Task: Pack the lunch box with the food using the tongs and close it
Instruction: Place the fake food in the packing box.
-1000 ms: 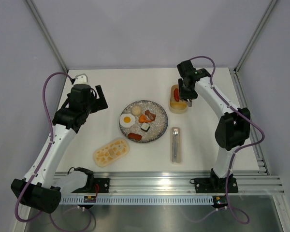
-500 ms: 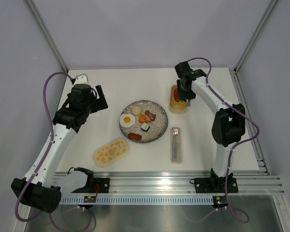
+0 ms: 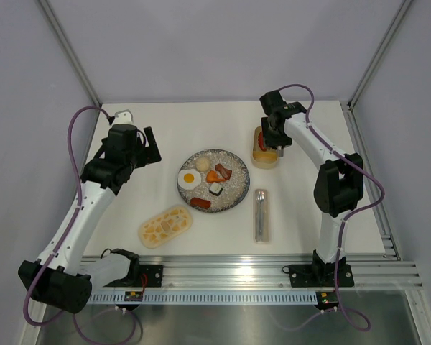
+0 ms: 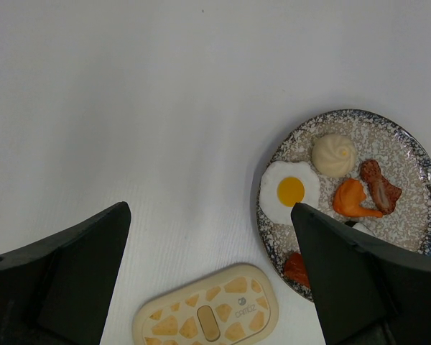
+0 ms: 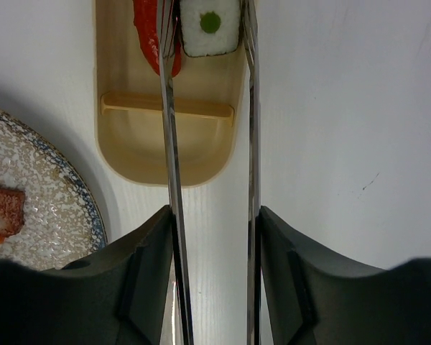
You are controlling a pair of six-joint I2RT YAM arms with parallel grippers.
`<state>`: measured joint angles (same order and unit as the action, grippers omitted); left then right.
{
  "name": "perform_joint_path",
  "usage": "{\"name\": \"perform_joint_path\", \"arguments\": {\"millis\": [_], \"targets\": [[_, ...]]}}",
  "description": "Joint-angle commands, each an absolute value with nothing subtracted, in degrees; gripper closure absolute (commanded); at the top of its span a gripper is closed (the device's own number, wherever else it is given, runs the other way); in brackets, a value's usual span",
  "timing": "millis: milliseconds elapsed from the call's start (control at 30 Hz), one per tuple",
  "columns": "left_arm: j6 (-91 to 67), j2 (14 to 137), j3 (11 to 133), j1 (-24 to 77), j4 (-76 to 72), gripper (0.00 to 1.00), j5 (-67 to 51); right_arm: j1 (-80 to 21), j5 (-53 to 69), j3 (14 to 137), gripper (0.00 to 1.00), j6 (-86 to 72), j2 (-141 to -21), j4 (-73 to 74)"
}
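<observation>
Partway through the packing, by the look of it. Grips the tongs (image 5: 169,144) in the right end effector (image 5: 214,223), fingers closed on the two slim arms, above the lunch box (image 5: 165,154) at the far right of the counter (image 5: 345,144). Straddles a sushi roll (image 5: 210,25) with the tong tips inside the far compartment, just beside a red sausage (image 5: 147,29); cannot tell whether pinched or already let go. Nothing in the near compartment.

Holds the left end effector (image 4: 208,208) wide open and empty above the counter, left of the plate (image 4: 323,129).

Yet to move from the plate: fried egg (image 4: 289,190), bun (image 4: 334,154), orange piece (image 4: 350,199), brown sausage (image 4: 381,185), second red sausage (image 4: 296,267), second sushi roll (image 3: 215,189). Yet to fit: the lid (image 4: 208,320), lying near and left of the plate, well apart from the lunch box.

Judged about a quarter of the food packed, closing not begun.
</observation>
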<state>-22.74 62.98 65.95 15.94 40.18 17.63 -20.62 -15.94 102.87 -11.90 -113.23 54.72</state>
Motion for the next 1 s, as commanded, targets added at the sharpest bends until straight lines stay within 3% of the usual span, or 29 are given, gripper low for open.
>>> {"name": "perform_joint_path", "arguments": {"millis": [0,433,733,967], "targets": [[-22.24,63.19,66.09,15.73,37.62,0.01,18.81,-20.30,-17.31,106.35,0.44,-11.25,-112.32,53.08],[-22.24,62.75,65.83,15.73,37.88,0.01,19.07,-20.30,-16.00,107.49,0.44,-11.34,-109.96,53.96],[-22.68,62.58,65.83,15.73,37.88,0.01,18.46,-20.56,-7.66,109.87,0.46,-12.13,-104.42,56.42],[-22.94,62.40,66.01,15.82,38.06,0.01,18.11,-26.36,-7.64,107.85,0.46,-11.34,-100.55,58.88]]}}
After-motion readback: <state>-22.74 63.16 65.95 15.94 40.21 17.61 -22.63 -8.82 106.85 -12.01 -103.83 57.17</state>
